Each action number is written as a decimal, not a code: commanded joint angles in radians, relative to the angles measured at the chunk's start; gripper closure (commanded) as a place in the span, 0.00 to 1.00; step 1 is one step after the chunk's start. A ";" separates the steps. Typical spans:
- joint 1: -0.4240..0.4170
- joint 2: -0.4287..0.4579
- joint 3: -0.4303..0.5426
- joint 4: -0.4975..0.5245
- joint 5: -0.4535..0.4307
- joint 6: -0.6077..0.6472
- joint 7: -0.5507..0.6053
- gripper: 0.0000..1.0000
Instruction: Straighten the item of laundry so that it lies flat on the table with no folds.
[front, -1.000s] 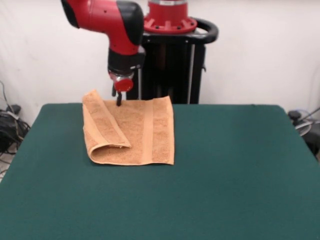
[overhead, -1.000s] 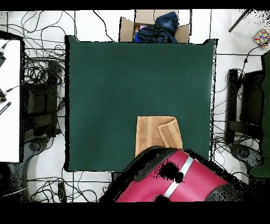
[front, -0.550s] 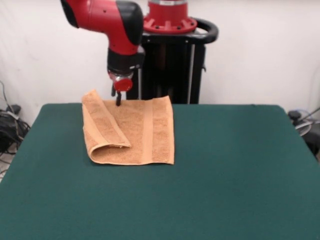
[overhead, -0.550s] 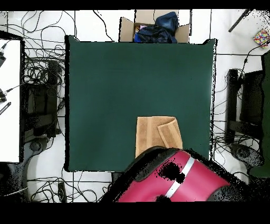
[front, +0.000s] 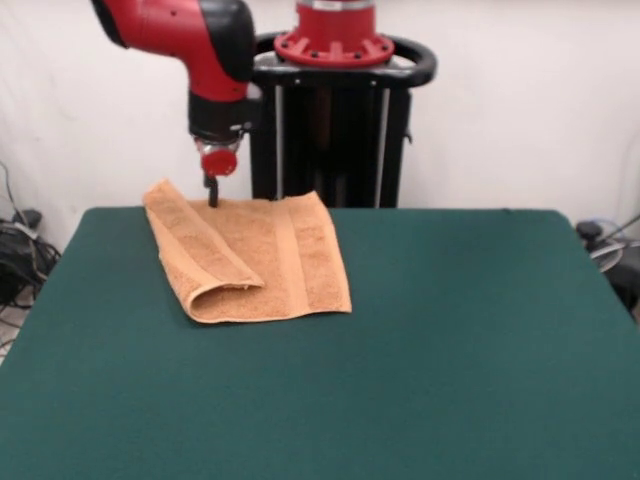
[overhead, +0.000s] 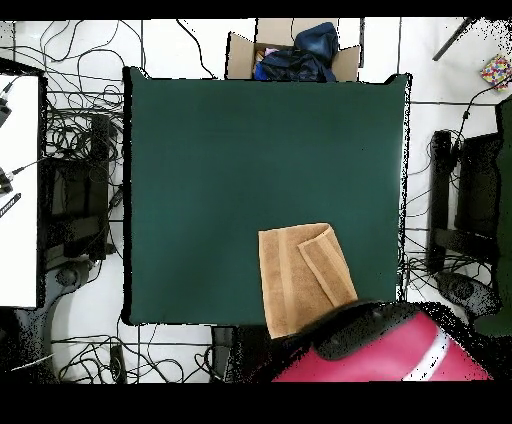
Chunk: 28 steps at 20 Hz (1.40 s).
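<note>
The item of laundry (front: 255, 262), an orange-tan towel, lies on the green table (front: 450, 330) near its far left part. Its left side is folded over the middle in a long diagonal flap (front: 195, 240). A woven band runs down the right portion. My gripper (front: 211, 192) hangs from the red arm at the towel's far edge, its dark tips close together and pinching the cloth there. In the overhead view the towel (overhead: 295, 275) sits by the table's (overhead: 220, 150) lower edge, slightly askew, with the arm covering its lower end and hiding the gripper.
The black pedestal frame (front: 330, 130) stands just behind the towel. Beyond the table's opposite edge sits a cardboard box (overhead: 293, 52) of dark clothes. Cables lie on the floor to both sides, and a white surface (overhead: 18, 190) stands at the left.
The arm has swung left in the front view, taking the towel's far edge with it. The towel has shifted and turned slightly and now lies askew; the fold remains.
</note>
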 joint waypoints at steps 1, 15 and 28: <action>-0.123 -0.100 0.250 -0.134 -0.032 0.251 -0.167 0.00; -0.247 -0.244 0.446 -0.085 -0.027 0.489 -0.215 0.00; -0.132 -0.203 0.358 -0.128 -0.032 0.419 -0.075 0.00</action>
